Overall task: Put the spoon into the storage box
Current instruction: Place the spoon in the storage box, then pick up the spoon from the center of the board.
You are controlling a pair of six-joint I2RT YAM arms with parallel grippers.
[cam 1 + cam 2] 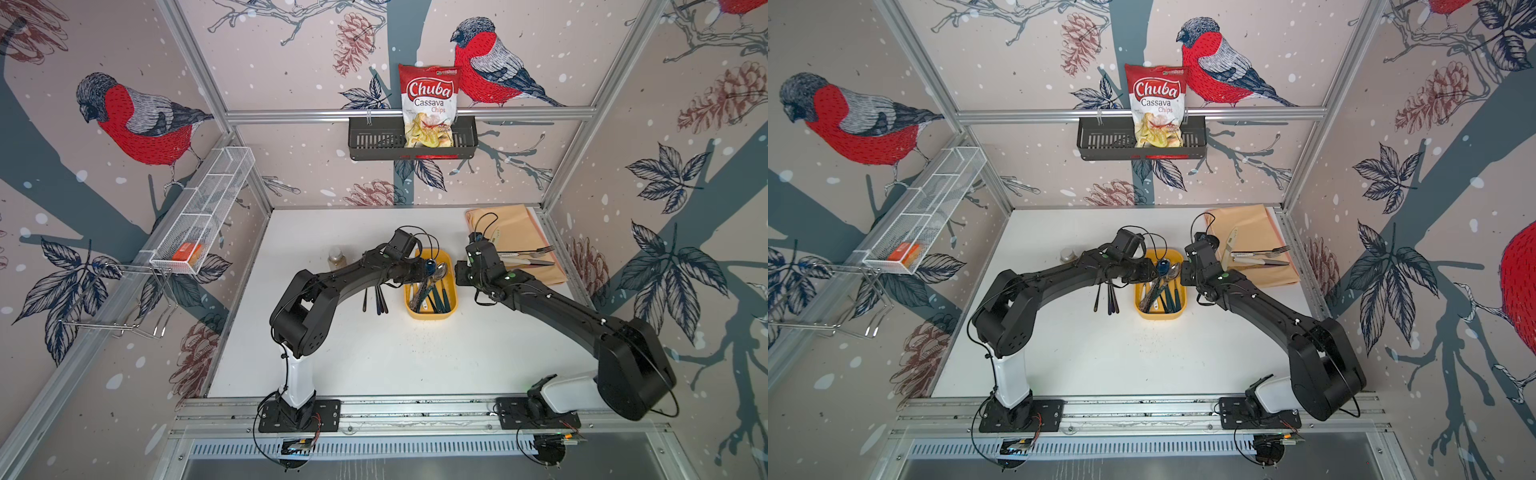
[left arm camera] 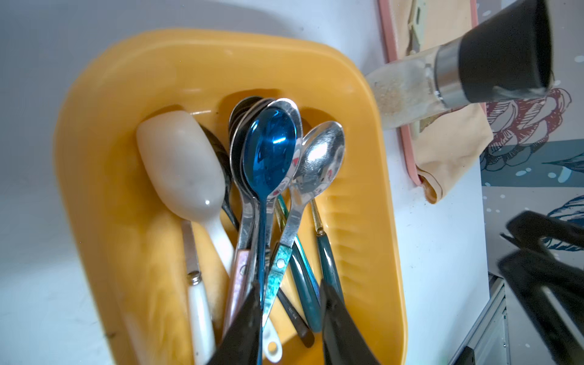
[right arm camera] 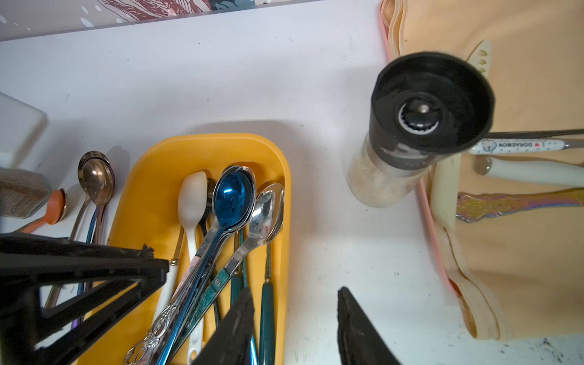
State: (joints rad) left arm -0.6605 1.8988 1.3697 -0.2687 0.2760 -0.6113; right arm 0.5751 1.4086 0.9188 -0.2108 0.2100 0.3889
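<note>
spoons lie in the storage box, between loose spoons and the cloth.

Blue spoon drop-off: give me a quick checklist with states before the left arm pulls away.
1. Blue spoon lies inside the storage box: ok.
2. Left gripper open, blue handle between its fingers, contact: cannot tell.
3. Right gripper open, holding nothing: ok.
4. Grinder upright beside the box, apart from it: ok.
5. Spoons left on the table outside the box: not ok.
</note>
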